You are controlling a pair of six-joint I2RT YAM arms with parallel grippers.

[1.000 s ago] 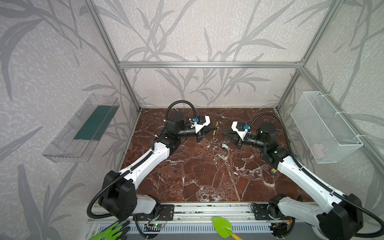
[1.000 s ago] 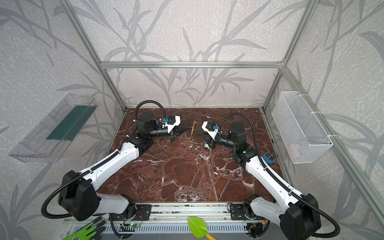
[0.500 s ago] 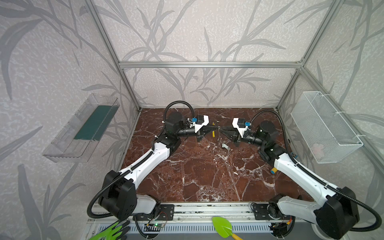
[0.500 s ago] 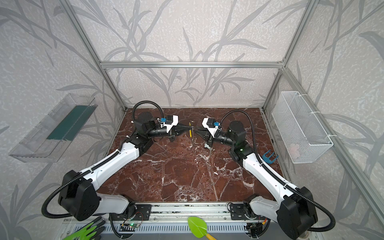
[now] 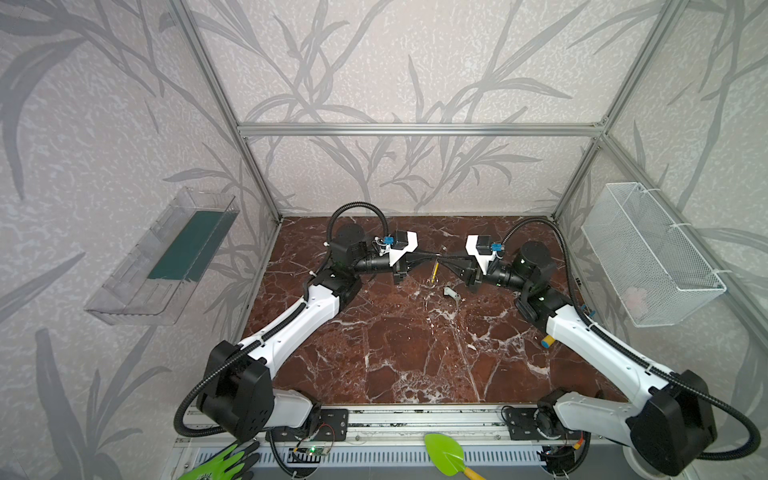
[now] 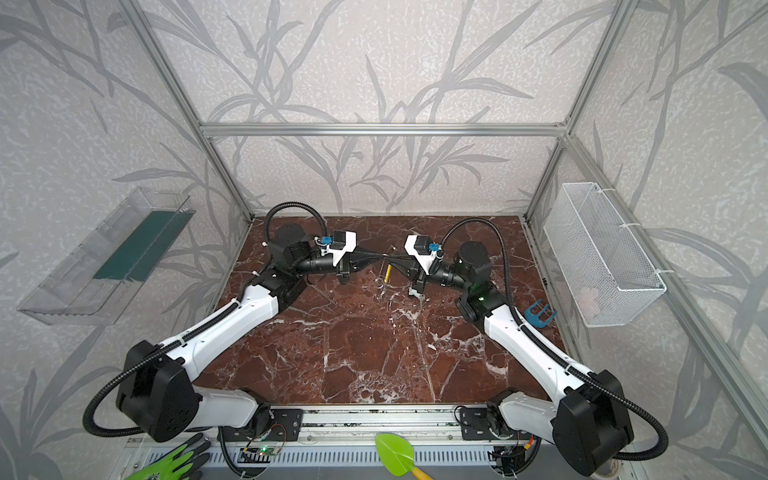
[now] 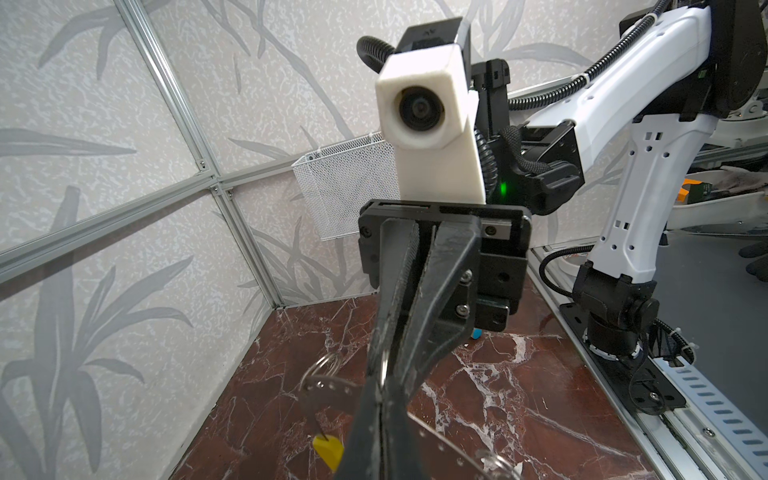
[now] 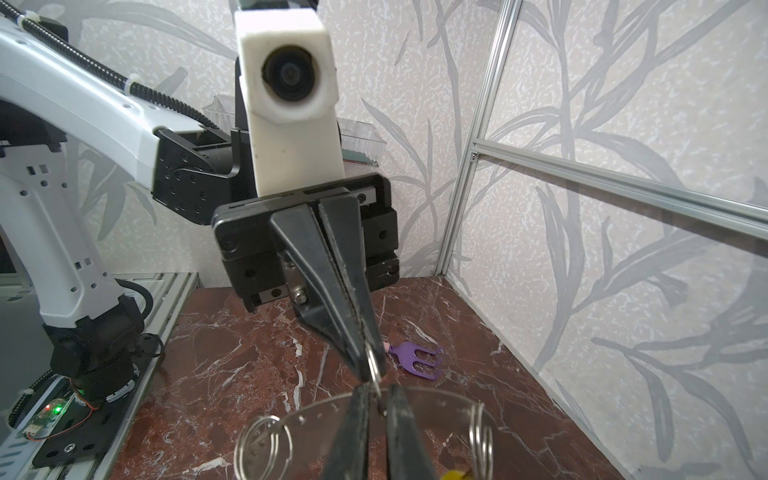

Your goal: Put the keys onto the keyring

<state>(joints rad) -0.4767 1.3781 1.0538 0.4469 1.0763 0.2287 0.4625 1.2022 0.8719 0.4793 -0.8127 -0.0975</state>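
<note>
Looks like a robotics lab cell: boxed in by aluminium frame (image 5: 415, 129) and wallpapered panels (image 5: 415, 62), marble-print tabletop (image 5: 415, 357), slotted mounting rail (image 5: 424, 419).

see-thru plastic wall tray w/ dark green liner (image 5: 137, 291) is hanging on the left wall, white wire mesh basket (image 5: 648, 257) on the right. lime green plastic trowel (image 5: 446, 453) and green glove (image 5: 224, 463) are lying at front edge. blue plastic toy rake (image 6: 539, 313) is lying on red-brown marble tabletop (image 5: 415, 353) nr the basket.

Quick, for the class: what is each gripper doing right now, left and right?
Left gripper: closed, pinching a small metal ring.
Right gripper: nearly closed around that same ring; whether it grips cannot be told.
</note>
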